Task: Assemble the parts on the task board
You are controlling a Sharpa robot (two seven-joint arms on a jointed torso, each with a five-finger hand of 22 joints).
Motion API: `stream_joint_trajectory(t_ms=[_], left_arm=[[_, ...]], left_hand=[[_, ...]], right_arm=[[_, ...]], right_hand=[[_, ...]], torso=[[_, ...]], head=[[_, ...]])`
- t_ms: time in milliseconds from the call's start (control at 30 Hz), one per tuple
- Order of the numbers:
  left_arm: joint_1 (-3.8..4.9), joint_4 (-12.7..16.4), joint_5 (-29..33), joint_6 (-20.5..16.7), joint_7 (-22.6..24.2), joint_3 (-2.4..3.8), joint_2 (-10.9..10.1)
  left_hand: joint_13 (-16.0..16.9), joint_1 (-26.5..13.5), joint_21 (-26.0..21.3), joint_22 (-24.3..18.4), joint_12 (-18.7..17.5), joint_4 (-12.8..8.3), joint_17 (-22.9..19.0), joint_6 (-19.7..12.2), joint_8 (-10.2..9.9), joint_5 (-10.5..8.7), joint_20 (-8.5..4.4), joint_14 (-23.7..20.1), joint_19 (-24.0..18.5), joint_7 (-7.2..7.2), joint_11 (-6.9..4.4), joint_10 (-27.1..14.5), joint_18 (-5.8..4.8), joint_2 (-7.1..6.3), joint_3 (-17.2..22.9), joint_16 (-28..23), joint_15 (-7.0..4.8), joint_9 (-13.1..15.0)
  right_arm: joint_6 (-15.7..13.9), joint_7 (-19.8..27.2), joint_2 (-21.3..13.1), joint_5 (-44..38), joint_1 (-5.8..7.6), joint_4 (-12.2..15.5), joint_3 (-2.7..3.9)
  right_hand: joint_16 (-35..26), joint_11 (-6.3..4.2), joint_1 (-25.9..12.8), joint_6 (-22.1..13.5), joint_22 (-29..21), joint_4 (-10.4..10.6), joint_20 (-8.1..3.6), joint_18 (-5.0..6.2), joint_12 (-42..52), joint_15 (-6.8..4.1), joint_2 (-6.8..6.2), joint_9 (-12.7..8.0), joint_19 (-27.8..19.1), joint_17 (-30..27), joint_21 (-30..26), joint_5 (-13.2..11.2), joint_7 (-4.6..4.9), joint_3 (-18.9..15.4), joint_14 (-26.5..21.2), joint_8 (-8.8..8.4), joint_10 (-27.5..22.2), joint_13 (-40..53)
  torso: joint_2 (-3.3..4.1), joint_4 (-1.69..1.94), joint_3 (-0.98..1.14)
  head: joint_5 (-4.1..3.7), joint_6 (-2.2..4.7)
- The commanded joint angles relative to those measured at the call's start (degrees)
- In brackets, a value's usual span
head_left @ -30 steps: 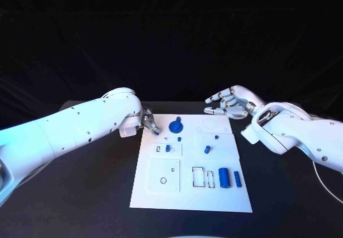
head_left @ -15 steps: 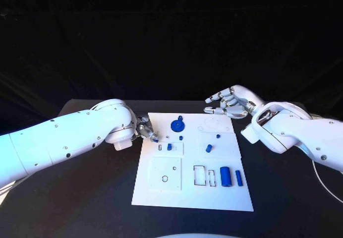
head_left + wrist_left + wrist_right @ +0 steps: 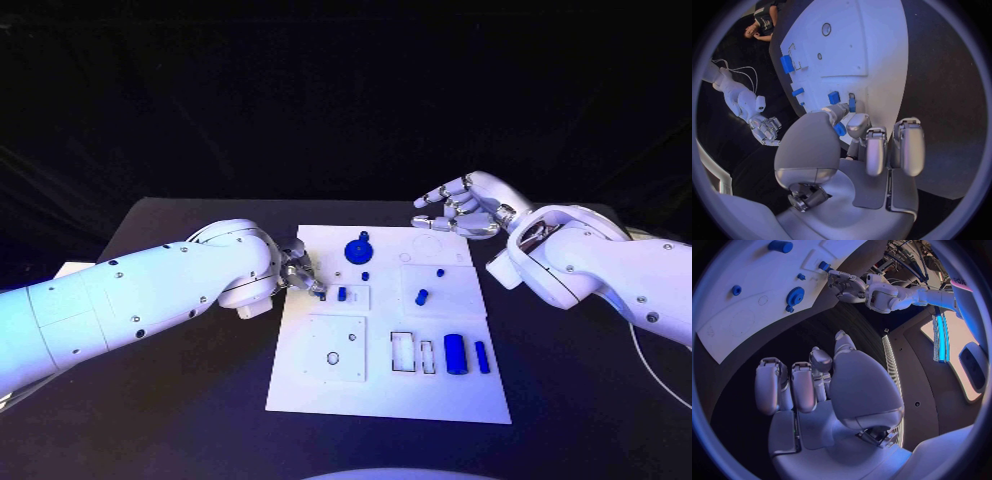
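- Head view: my left hand (image 3: 299, 273) pinches a small blue part (image 3: 317, 292) at the board's (image 3: 387, 400) left edge; my right hand (image 3: 462, 208) hovers beyond the far edge, loosely spread, holding nothing.
- Left wrist view: the part (image 3: 839, 129) sits between the fingertips; I should lower slowly and keep it upright.
- Right wrist view: the gear (image 3: 795, 294) lies on the board; I should keep this hand clear.

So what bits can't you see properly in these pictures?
- Head view: the back of the left hand is partly hidden behind its own white arm.
- Left wrist view: a small blue part sits behind a finger, so whether the fingers grip it is unclear.
- Head view: the little slots in the task board are too small to tell apart.
- Right wrist view: the right hand covers the table beneath it.
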Motion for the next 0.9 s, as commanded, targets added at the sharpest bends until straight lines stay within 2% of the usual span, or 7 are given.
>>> stream_joint_trajectory(t_ms=[33,667,900], left_arm=[[-0.12,0.48,-2.08,-0.82,0.29,0.05,0.18],[-0.27,0.8,-3.72,3.51,-2.03,0.05,0.51],[-0.27,0.84,-4.18,4.35,-2.29,0.05,0.59]], left_hand=[[0.1,-0.18,0.16,10.03,0.27,-6.58,15.1,0.63,0.27,0.28,-0.1,5.94,2.86,-0.41,0.04,0.47,-0.24,0.22,7.04,0.18,-0.04,0.0],[-0.24,-0.74,0.08,9.99,0.06,-7.22,15.1,0.89,0.6,0.57,-0.19,5.94,2.83,-0.55,-0.09,0.52,-0.22,-0.41,7.85,0.18,-0.12,0.17],[-0.33,-0.85,0.11,10.03,0.01,-7.46,15.1,0.96,0.67,0.7,-0.22,5.94,2.84,-0.59,-0.12,0.55,-0.23,-0.6,8.07,0.18,-0.14,0.2]], right_arm=[[0.89,0.18,0.08,-0.06,-0.07,0.02,0.0],[1.18,0.19,0.06,-0.07,-0.1,-0.03,-0.01],[1.24,0.2,0.07,-0.08,-0.1,0.02,-0.01]], right_hand=[[-0.28,-0.02,-0.1,0.39,-0.08,0.06,0.12,0.31,-0.07,-0.51,0.46,0.08,-0.41,0.06,-0.39,0.28,0.08,-0.31,2.61,0.17,-0.11,0.03],[-0.28,-0.02,-0.1,0.39,-0.08,0.06,0.12,0.31,-0.07,-0.51,0.46,0.08,-0.41,0.06,-0.39,0.28,0.08,-0.31,2.61,0.17,-0.11,0.03],[-0.28,-0.02,-0.1,0.39,-0.08,0.06,0.12,0.31,-0.07,-0.51,0.46,0.08,-0.41,0.06,-0.39,0.28,0.08,-0.31,2.61,0.17,-0.11,0.03]], torso=[[0.02,-0.01,0.08],[-0.04,0.08,0.08],[-0.02,0.01,0.05]], head=[[-0.05,-0.12],[-0.11,-0.49],[-0.02,-0.56]])
